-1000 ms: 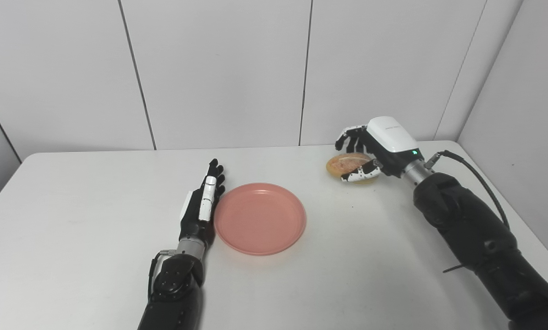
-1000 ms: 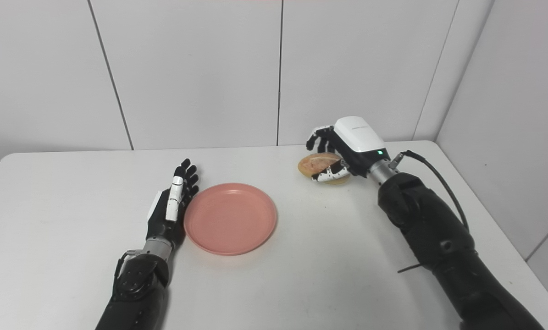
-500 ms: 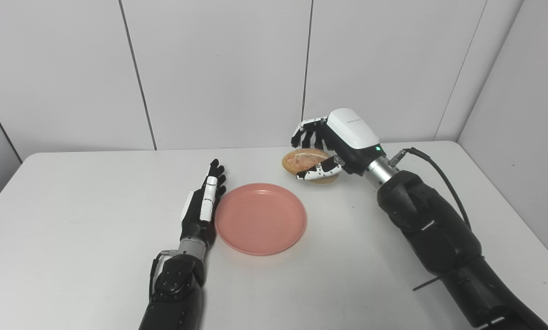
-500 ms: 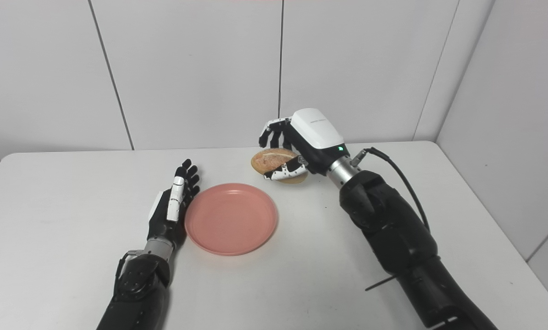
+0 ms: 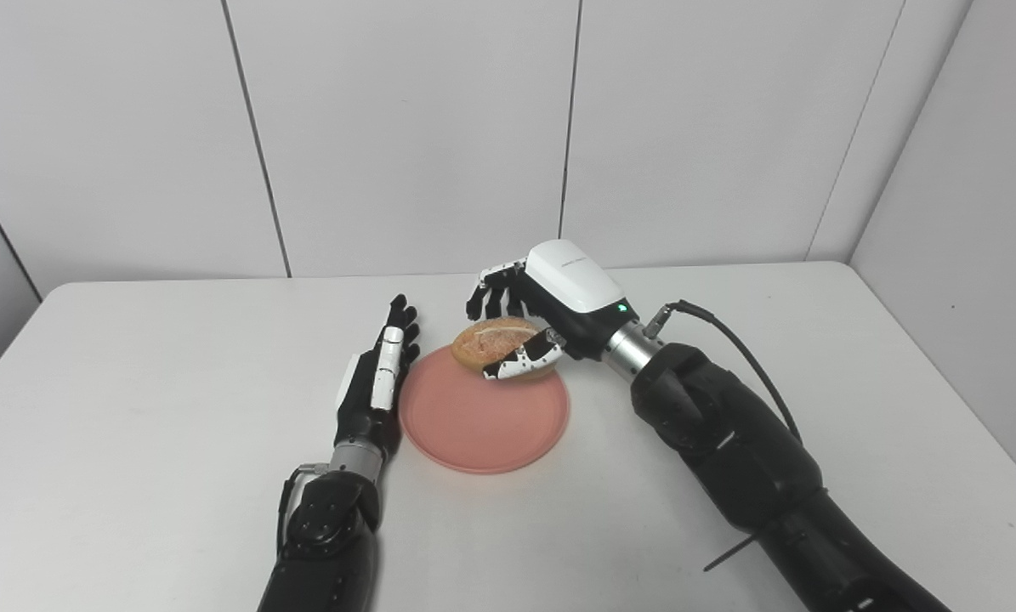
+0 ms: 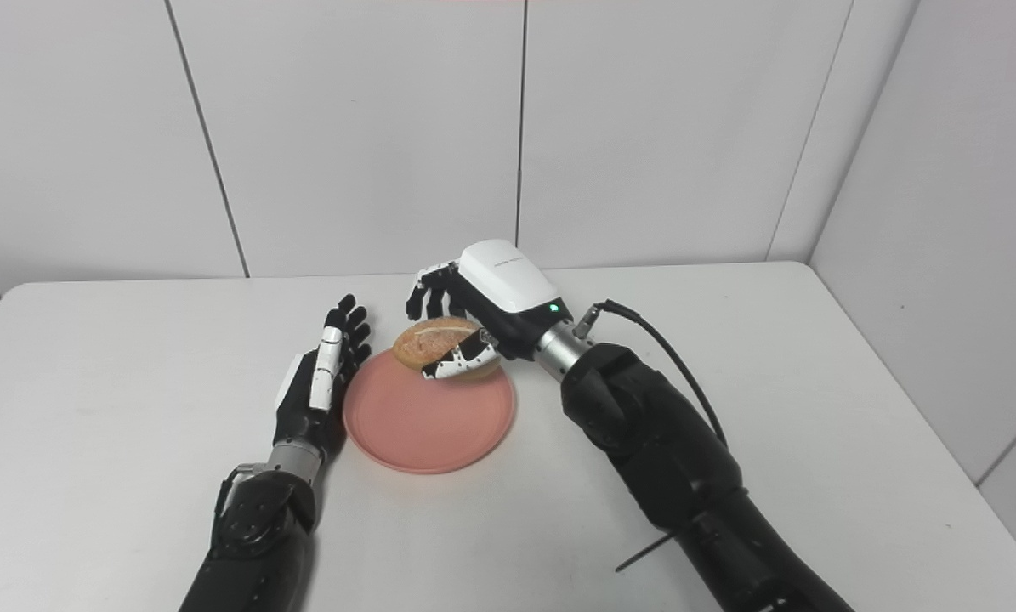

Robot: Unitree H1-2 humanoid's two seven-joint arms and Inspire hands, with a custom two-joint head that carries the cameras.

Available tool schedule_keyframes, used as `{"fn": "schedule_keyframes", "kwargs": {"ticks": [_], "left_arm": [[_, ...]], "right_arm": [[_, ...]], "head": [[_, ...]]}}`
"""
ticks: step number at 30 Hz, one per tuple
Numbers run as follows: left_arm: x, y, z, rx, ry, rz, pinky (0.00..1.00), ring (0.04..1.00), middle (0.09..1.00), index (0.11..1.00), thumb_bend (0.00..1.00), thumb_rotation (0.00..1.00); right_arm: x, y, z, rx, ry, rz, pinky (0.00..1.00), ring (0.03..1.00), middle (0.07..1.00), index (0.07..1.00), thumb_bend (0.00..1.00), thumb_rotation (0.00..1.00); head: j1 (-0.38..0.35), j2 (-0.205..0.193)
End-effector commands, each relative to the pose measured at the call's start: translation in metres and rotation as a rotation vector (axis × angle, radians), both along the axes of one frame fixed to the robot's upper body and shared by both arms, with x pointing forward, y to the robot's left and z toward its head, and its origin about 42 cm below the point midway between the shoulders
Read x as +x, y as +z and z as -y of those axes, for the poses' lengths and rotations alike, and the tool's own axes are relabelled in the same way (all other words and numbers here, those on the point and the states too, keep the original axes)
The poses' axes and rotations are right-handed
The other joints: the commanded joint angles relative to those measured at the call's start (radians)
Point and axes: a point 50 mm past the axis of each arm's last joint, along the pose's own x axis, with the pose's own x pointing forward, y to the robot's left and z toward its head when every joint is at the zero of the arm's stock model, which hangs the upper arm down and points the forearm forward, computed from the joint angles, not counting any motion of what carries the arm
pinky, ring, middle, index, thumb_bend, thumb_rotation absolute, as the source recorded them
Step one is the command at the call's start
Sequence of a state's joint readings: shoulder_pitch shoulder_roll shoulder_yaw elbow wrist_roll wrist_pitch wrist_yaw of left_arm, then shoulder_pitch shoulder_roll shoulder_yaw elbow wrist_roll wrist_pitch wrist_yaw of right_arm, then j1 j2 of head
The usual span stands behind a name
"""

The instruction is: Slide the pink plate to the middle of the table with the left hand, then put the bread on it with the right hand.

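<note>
The pink plate (image 5: 478, 425) lies flat near the middle of the white table (image 5: 133, 408). My left hand (image 5: 377, 382) stands edge-on with straight fingers against the plate's left rim, holding nothing. My right hand (image 5: 550, 314) is shut on the golden-brown bread roll (image 5: 495, 340) and holds it just above the far part of the plate. Thumb and fingers wrap the roll from the front and the back. Whether the roll touches the plate I cannot tell.
The table's surface (image 6: 814, 382) is bare apart from the plate. White wall panels (image 5: 388, 127) rise behind the far edge and along the right side. A black cable (image 5: 729, 340) loops off my right wrist.
My right hand has carried the bread from the table's far right leftward and down over the plate. The left hand and the plate have stayed still.
</note>
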State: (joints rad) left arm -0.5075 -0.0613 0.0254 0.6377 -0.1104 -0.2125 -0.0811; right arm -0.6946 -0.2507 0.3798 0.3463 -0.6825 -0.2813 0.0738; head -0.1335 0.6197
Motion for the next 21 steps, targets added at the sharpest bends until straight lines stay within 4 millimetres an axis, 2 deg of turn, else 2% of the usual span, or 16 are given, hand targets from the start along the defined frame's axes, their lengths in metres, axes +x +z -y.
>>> {"fn": "schedule_keyframes", "kwargs": {"ticks": [1,8,9,11,12,14,17,18,19,21], "left_arm": [[0.000,0.004,0.006,-0.017,-0.006,0.023,0.98,0.939,0.949,0.954,0.61,1.00],[0.001,0.006,0.006,-0.035,-0.010,0.026,0.95,0.939,0.952,0.956,0.60,1.00],[0.001,0.006,0.006,-0.036,-0.010,0.028,0.95,0.939,0.950,0.954,0.60,1.00],[0.000,0.006,0.006,-0.038,-0.011,0.030,0.94,0.938,0.948,0.952,0.60,1.00],[0.000,0.006,0.006,-0.040,-0.012,0.031,0.94,0.938,0.948,0.952,0.60,1.00],[0.000,0.006,0.006,-0.043,-0.015,0.030,0.94,0.942,0.951,0.954,0.61,1.00],[0.000,0.007,0.006,-0.044,-0.015,0.031,0.94,0.945,0.952,0.954,0.61,1.00],[0.000,0.007,0.005,-0.041,-0.013,0.031,0.93,0.944,0.950,0.952,0.61,1.00],[0.001,0.007,0.005,-0.038,-0.013,0.032,0.93,0.942,0.946,0.950,0.61,1.00],[0.001,0.007,0.005,-0.033,-0.012,0.031,0.93,0.941,0.945,0.948,0.61,1.00]], "right_arm": [[0.005,0.022,-0.011,0.025,0.031,0.066,0.31,0.388,0.438,0.523,0.52,0.00],[0.008,0.005,-0.027,0.017,0.062,0.018,0.34,0.404,0.428,0.532,0.52,0.00],[0.009,0.002,-0.029,0.018,0.063,0.007,0.30,0.366,0.465,0.500,0.52,0.00],[0.010,-0.004,-0.032,0.016,0.064,-0.008,0.29,0.353,0.473,0.494,0.52,0.00],[0.011,-0.006,-0.032,0.008,0.063,-0.011,0.30,0.372,0.452,0.511,0.52,0.00],[0.012,-0.010,-0.034,-0.005,0.068,-0.010,0.40,0.475,0.479,0.498,0.52,0.00],[0.014,-0.016,-0.035,-0.032,0.065,-0.026,0.49,0.544,0.501,0.482,0.52,0.00],[0.015,-0.018,-0.035,-0.046,0.063,-0.030,0.47,0.518,0.500,0.481,0.52,0.00],[0.016,-0.020,-0.035,-0.056,0.063,-0.034,0.34,0.382,0.484,0.487,0.52,0.00],[0.017,-0.024,-0.036,-0.072,0.064,-0.044,0.28,0.322,0.478,0.488,0.52,0.00]], "head": [[0.000,-0.001],[0.001,0.002],[0.001,0.002],[0.003,0.005],[0.002,0.007],[0.002,0.008],[0.003,0.009],[0.004,0.010],[0.003,0.011],[0.002,0.012]]}}
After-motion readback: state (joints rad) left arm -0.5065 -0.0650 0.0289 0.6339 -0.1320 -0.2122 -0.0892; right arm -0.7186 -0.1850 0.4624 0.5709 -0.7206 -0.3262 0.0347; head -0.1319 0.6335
